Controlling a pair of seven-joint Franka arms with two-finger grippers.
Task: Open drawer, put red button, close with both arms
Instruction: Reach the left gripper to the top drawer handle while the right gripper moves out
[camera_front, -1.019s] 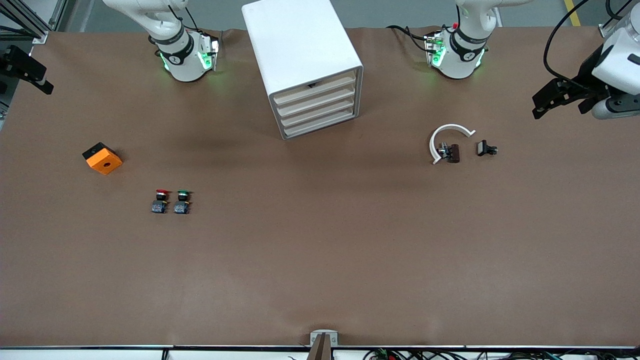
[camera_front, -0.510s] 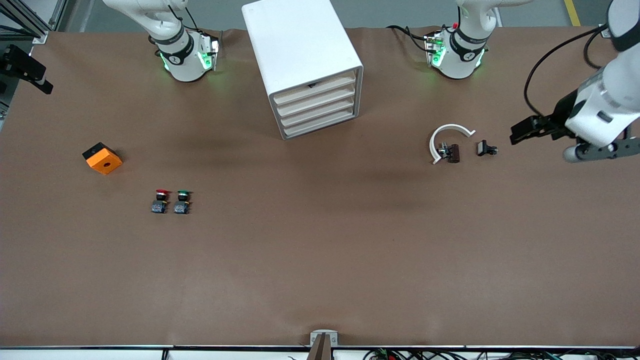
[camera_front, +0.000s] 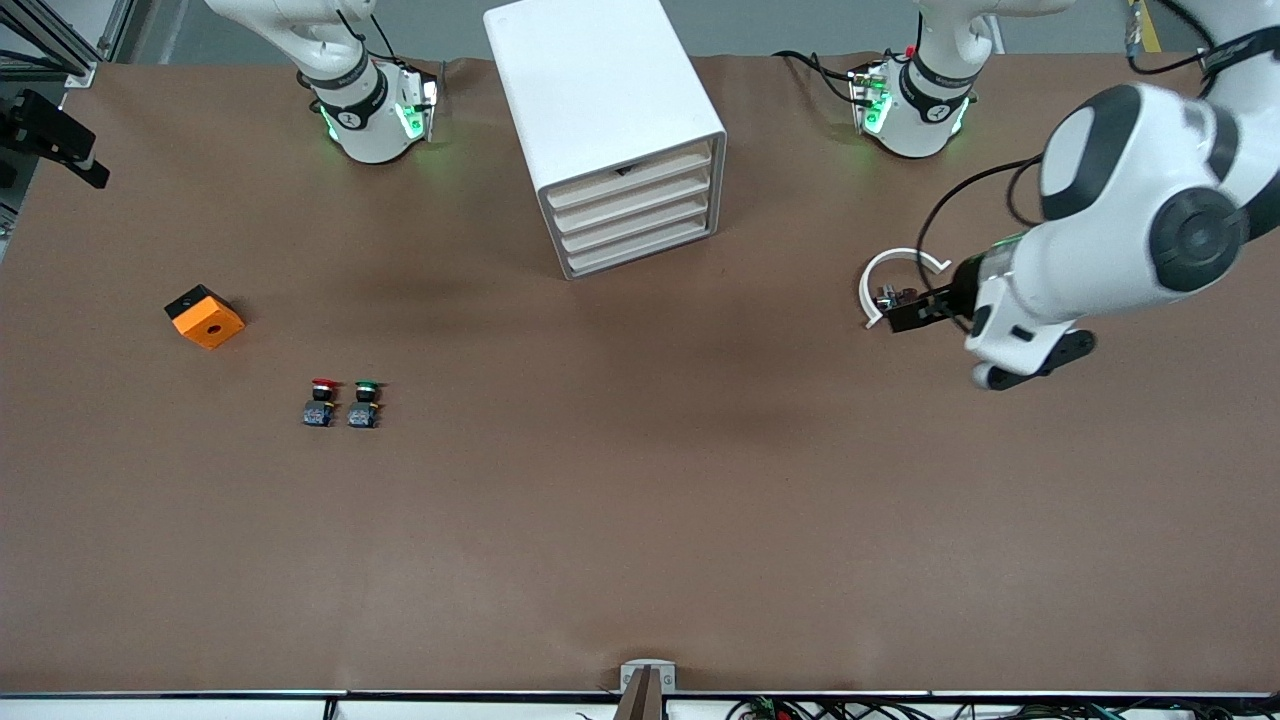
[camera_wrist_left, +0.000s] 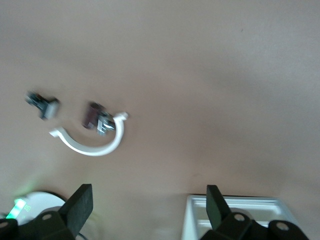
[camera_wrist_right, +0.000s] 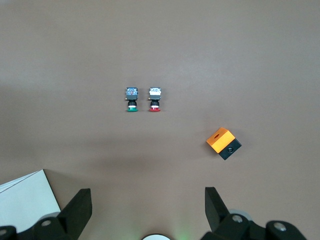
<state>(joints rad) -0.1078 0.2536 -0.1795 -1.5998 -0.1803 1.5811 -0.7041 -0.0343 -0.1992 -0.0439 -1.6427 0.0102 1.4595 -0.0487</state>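
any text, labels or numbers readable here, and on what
None can be read.
Left arm's base: a small dark round mark on its black band, too small to read.
Right arm's base: the same kind of mark, too small to read.
Cabinet, red button, orange cube: no text shows.

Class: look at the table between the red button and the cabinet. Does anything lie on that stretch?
Nothing visible does. The red button sits beside the green button, with bare table up to the cabinet. The orange cube lies off that line. All drawers look shut.
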